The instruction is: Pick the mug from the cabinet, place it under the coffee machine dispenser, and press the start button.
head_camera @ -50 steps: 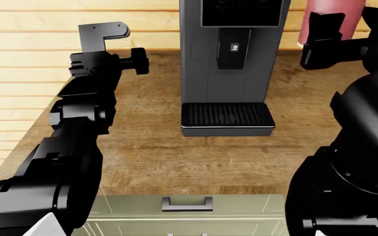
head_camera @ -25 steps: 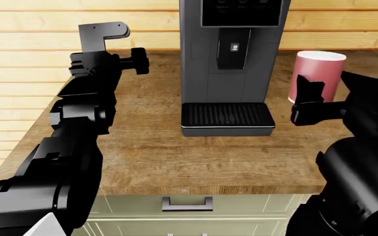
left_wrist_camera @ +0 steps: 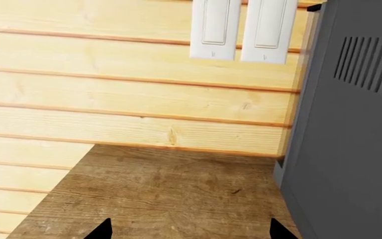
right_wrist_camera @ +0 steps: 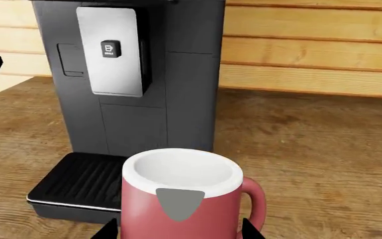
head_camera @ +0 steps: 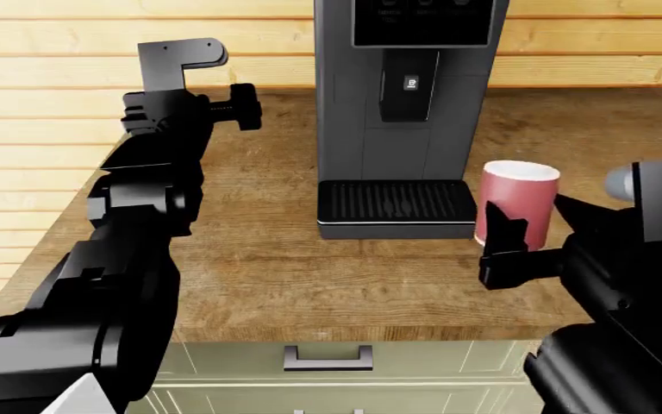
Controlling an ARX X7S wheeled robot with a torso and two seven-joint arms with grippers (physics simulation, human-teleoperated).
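The mug (head_camera: 517, 205) stands upright between the right gripper's (right_wrist_camera: 177, 230) fingers, just right of the ribbed tray (head_camera: 396, 207) at the foot of the coffee machine (head_camera: 406, 86). In the right wrist view its red body fills the gap between the two dark fingertips (right_wrist_camera: 106, 230), one at each side of the cup, so the fingers are clamped around it (its handle points away from the machine). Whether its base touches the wooden surface (head_camera: 296, 276) cannot be told. The coffee machine dispenser (head_camera: 409, 84), with its small white mark, sits higher and to the left of the mug, over the tray, so the mug is beside the tray rather than under the spout.

The left gripper (left_wrist_camera: 189, 230) hangs to the left of the machine, near the plank wall; its two fingertips (left_wrist_camera: 101, 230) are spread apart with only bare wood between them.
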